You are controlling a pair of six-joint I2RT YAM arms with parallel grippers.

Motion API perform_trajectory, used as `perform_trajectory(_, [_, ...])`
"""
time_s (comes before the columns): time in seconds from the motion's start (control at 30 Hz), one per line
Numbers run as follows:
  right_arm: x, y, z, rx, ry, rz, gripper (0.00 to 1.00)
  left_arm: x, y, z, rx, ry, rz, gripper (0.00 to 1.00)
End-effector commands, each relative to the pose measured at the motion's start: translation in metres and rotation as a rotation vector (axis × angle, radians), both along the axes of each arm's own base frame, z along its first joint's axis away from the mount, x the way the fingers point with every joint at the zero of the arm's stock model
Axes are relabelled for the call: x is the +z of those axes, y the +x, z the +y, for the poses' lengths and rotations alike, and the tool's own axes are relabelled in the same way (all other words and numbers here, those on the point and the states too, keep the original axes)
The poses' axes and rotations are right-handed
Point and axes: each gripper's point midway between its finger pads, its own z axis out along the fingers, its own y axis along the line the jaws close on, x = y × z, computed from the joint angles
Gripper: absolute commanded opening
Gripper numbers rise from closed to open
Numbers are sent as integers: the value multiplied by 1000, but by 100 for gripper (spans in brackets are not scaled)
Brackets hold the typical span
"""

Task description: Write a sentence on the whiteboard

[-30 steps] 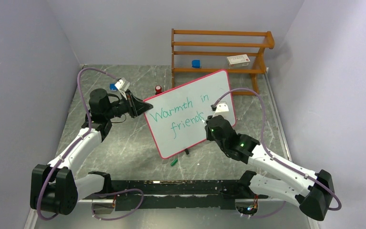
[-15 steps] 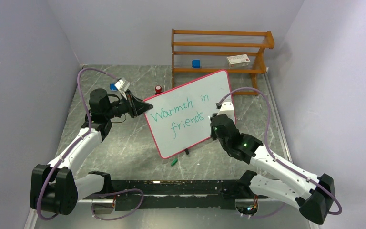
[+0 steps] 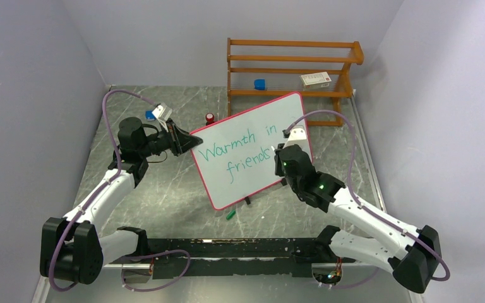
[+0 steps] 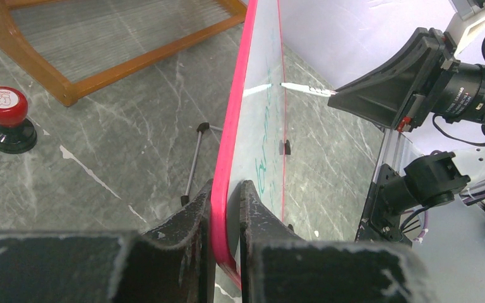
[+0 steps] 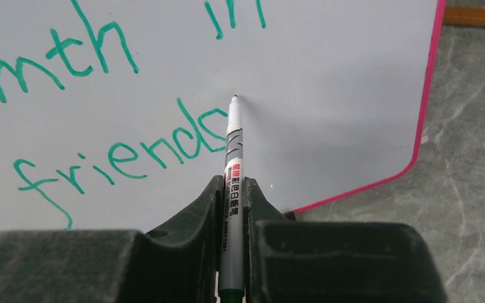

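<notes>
The whiteboard (image 3: pixel 246 136), white with a pink-red frame, stands tilted mid-table and reads "Warmth in friends" in green. My left gripper (image 3: pixel 189 140) is shut on its left edge; in the left wrist view the fingers (image 4: pixel 192 221) clamp the pink frame (image 4: pixel 230 145). My right gripper (image 3: pixel 279 154) is shut on a grey marker (image 5: pixel 232 189), whose tip (image 5: pixel 234 98) sits at the board (image 5: pixel 328 95) just right of the "s" in "friends". The marker tip also shows in the left wrist view (image 4: pixel 290 87).
A wooden rack (image 3: pixel 290 66) stands behind the board, holding a blue block (image 3: pixel 260 84) and a white card (image 3: pixel 316 79). A red stamp (image 3: pixel 209 118) and a blue object (image 3: pixel 149 115) sit at back left. A green cap (image 3: pixel 230 214) lies in front of the board.
My right gripper rose a little at the end of "friends". The board and left gripper have not moved.
</notes>
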Motion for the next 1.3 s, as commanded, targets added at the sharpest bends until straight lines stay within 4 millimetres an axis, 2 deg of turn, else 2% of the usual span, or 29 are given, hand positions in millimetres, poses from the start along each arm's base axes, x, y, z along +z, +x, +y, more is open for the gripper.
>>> perform_trajectory(0.0, [20, 10, 9, 14, 36, -49, 0, -49, 0, 8, 26, 114, 80, 5])
perform_trajectory(0.3, [24, 16, 12, 19, 38, -56, 0, -49, -1, 8, 22, 112, 79, 5])
perform_trajectory(0.47, [18, 16, 11, 13, 34, -42, 0, -49, -1, 8, 22, 113, 78, 5])
perform_trajectory(1.27, [-34, -15, -6, 12, -9, 124, 0, -49, 0, 9, 27, 113, 81, 5])
